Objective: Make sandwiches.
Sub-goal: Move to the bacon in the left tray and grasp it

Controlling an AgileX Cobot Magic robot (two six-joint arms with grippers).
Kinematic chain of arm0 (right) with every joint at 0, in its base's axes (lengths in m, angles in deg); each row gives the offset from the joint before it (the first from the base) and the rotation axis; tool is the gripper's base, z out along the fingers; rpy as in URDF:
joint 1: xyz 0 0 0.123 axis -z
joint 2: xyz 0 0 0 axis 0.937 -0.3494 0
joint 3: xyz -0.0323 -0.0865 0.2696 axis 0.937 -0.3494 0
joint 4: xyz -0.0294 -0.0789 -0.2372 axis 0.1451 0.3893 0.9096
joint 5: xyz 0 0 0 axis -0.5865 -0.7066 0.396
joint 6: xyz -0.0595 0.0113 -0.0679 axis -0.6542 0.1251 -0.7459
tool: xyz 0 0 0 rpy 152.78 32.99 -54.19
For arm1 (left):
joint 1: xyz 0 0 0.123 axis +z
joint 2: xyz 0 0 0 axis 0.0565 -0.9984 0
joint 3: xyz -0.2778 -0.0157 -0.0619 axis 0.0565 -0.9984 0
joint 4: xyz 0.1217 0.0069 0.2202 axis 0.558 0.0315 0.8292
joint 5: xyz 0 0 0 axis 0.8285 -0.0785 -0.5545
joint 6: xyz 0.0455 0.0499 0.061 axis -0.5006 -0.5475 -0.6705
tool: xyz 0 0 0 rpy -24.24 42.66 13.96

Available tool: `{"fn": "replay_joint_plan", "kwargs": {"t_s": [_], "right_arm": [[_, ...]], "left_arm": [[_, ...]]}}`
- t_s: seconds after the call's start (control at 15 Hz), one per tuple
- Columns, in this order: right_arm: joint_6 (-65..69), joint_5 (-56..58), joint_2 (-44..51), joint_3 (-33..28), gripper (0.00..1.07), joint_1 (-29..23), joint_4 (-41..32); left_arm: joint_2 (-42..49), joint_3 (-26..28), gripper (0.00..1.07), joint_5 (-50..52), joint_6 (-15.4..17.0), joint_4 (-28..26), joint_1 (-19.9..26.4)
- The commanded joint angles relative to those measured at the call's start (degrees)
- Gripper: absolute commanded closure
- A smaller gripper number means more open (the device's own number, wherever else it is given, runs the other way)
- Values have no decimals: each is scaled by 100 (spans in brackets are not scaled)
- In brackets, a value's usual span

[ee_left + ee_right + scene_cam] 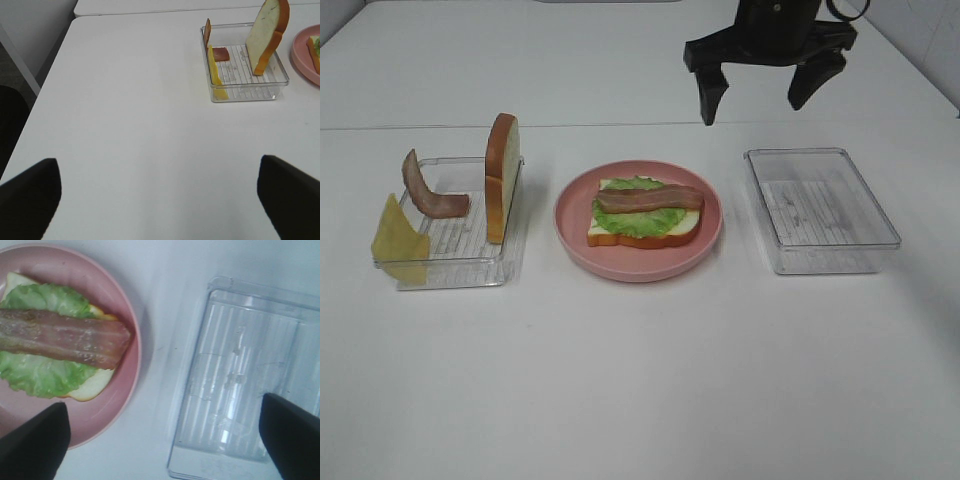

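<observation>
Across the overhead frame, item one: white worktop (640, 380), carrying everything below.

2. Clear tray, right of centre (825, 262). Nothing visible in it.
3. Clear tray, left of centre (460, 272). Holds the stock listed at 8 to 10.
4. Pink plate (638, 268), centre of frame, between the two trays and apart from both.
5. My right hand (755, 105), upper right of frame, above the worktop behind the right tray. Fingers are spread wide with nothing between them.
6. My left hand (160, 200), seen only in its own wrist view. It is wide open, holds nothing, and is well short of the left tray.
7. Sandwich (642, 212), on the plate, part built: bread base, lettuce, one bacon strip lying lengthwise on top.
8. Bread slice (501, 178), standing on edge against the left tray's right wall.
9. Spare bacon strip (428, 195), curled, one end raised at the tray's left side.
10. Cheese slice (398, 238), tilted against the tray's lower-left corner.

Handling note, my judgement: cheese likely goes on next, taken with my left hand. I would pinch its raised upper edge, lift it clear of the tray wall, and lay it flat and square over the bacon without dragging the strip. The bread slice then closes the stack.
</observation>
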Motion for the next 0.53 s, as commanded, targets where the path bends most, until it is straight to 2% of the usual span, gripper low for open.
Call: {"fn": "replay_joint_plan", "kwargs": {"t_s": [0.07, 0.13, 0.2, 0.27, 0.33, 0.47, 0.53], "right_arm": [[-29, 665, 115, -40, 9, 590, -57], [-69, 665, 103, -97, 9, 1077, -275], [-80, 665, 149, -229, 9, 1312, -487], [-97, 665, 206, -361, 10, 1392, -527], [-189, 665, 441, -733, 10, 1444, -527], [-212, 647, 1478, -2298, 10, 1438, -527], [-195, 619, 1782, -2710, 10, 1438, -527]], "left_arm": [[80, -17, 7, 17, -11, 0, -17], [80, -17, 7, 17, -11, 0, -17], [80, -17, 7, 17, -11, 0, -17], [80, -17, 7, 17, -11, 0, -17], [80, -17, 7, 17, -11, 0, -17], [80, -17, 7, 17, -11, 0, -17], [80, -17, 7, 17, -11, 0, -17]]}}
